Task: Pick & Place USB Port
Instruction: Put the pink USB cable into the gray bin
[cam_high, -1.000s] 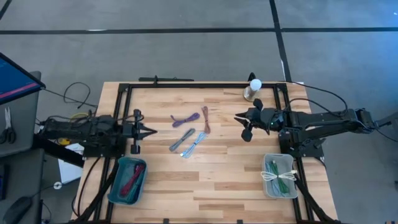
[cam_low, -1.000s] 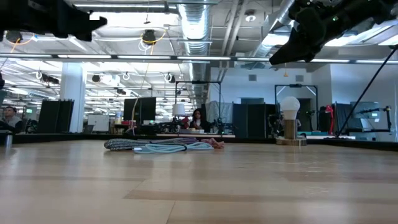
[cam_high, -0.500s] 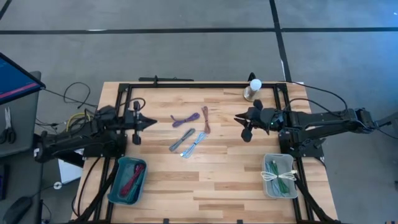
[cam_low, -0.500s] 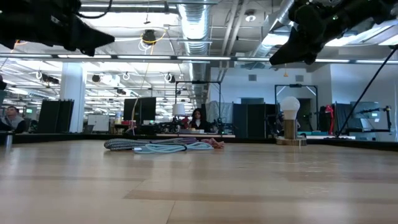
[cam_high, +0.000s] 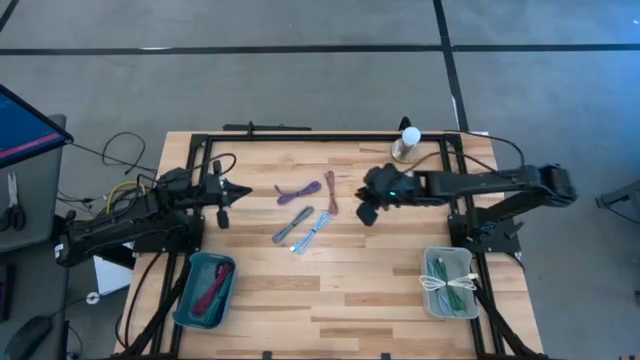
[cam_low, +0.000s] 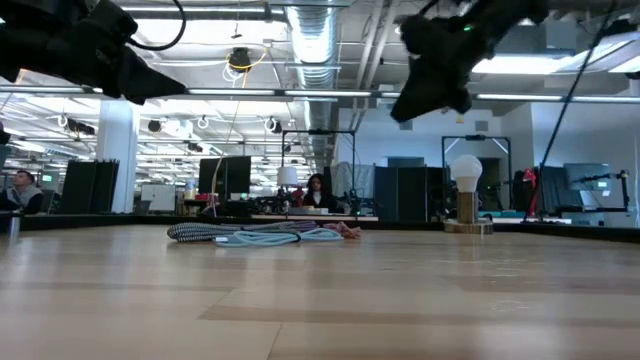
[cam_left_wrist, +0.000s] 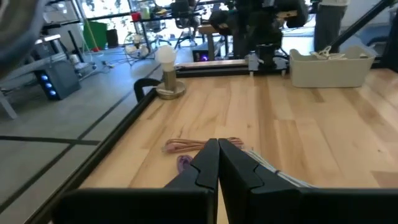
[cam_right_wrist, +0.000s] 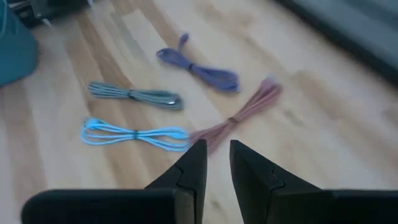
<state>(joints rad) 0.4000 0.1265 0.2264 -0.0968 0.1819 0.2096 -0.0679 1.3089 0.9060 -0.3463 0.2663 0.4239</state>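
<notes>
4 bundled cables lie loose at the table's middle: purple cable (cam_high: 298, 191), pink cable (cam_high: 330, 192), grey cable (cam_high: 292, 224) and blue cable (cam_high: 316, 230); some cables already sit in the teal bin (cam_high: 203, 289) at 7 o'clock and the white bin (cam_high: 449, 282) at 5 o'clock, so the sorting looks partly done, with 4 left. The right gripper (cam_high: 367, 209) hovers at 3 o'clock of the pink cable, fingers slightly apart and holding nothing; the left gripper (cam_high: 240, 192), at 9 o'clock of the purple cable, is pressed together and empty. The right wrist view shows the gap aimed at the pink cable's end; the low view shows both grippers well above the wood.
</notes>
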